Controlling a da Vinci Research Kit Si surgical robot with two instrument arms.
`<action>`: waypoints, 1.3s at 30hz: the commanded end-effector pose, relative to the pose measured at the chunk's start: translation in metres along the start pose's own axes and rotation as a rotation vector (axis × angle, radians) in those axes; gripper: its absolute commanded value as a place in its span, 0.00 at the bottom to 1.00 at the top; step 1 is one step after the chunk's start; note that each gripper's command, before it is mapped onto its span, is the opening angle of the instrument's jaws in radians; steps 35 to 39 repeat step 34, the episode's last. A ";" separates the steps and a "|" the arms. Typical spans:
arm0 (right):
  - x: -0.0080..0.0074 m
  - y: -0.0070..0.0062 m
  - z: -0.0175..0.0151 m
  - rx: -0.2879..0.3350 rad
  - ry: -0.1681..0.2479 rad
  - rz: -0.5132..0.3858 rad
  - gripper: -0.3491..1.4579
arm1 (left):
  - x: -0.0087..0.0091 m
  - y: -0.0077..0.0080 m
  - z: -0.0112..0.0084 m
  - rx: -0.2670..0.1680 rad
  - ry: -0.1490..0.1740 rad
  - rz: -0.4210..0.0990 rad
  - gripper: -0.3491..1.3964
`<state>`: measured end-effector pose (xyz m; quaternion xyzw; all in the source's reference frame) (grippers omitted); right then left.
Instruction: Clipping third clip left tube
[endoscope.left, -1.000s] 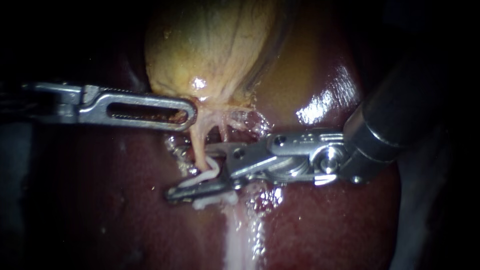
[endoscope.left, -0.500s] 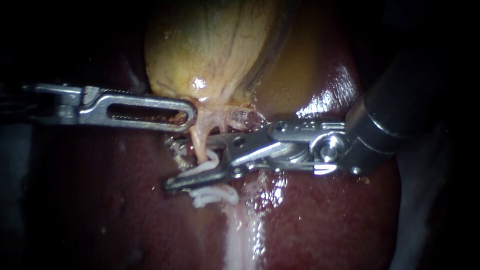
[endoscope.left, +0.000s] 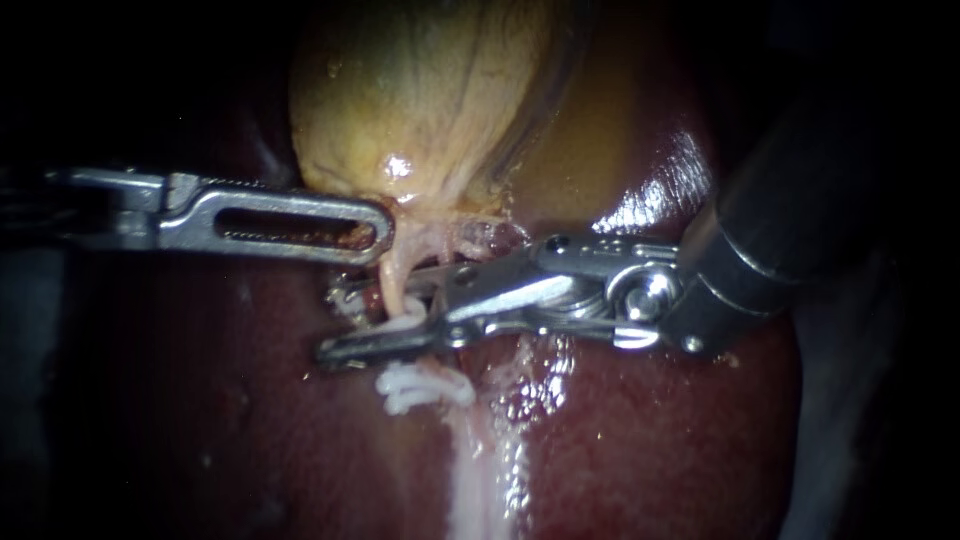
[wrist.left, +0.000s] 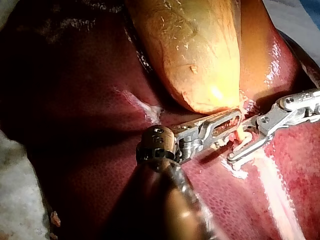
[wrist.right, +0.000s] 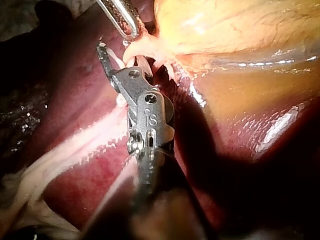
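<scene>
The yellow gallbladder (endoscope.left: 430, 90) lies on the dark red liver (endoscope.left: 620, 440). My left instrument (endoscope.left: 380, 225) is shut on the gallbladder's neck and holds it taut. From the neck the pale left tube (endoscope.left: 392, 280) runs down. My right instrument (endoscope.left: 330, 322) reaches in across it, jaws open with one on each side of the tube and a white clip (endoscope.left: 408, 320) between them. Just below them, white clips (endoscope.left: 420, 385) sit on the tube. The left wrist view shows both instruments, left (wrist.left: 232, 120) and right (wrist.left: 235, 150), meeting under the gallbladder (wrist.left: 195, 50).
Thin tissue strands (endoscope.left: 460, 240) fan out to the right of the left tube, above my right instrument's hinge. A pale wet band (endoscope.left: 475, 480) runs down the liver below the clips. In the left wrist view a white cloth (wrist.right: 30, 210) lies beside the liver.
My right instrument has slid up the tube and further left across it, away from the white clips below. My left instrument and the gallbladder have stayed put.
</scene>
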<state>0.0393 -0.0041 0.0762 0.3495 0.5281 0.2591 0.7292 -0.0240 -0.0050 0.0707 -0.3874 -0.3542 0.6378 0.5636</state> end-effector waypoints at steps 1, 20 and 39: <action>0.0000 0.0001 -0.0001 -0.002 0.000 0.008 0.20 | 0.0000 0.0000 0.0000 0.000 0.000 0.000 0.00; -0.0003 0.0003 -0.0008 0.004 -0.013 0.101 0.00 | 0.0001 -0.0002 0.0001 0.000 0.000 0.000 0.00; -0.0004 0.0003 -0.0007 0.011 -0.015 0.100 0.00 | 0.0001 -0.0004 0.0001 0.000 0.000 0.001 0.00</action>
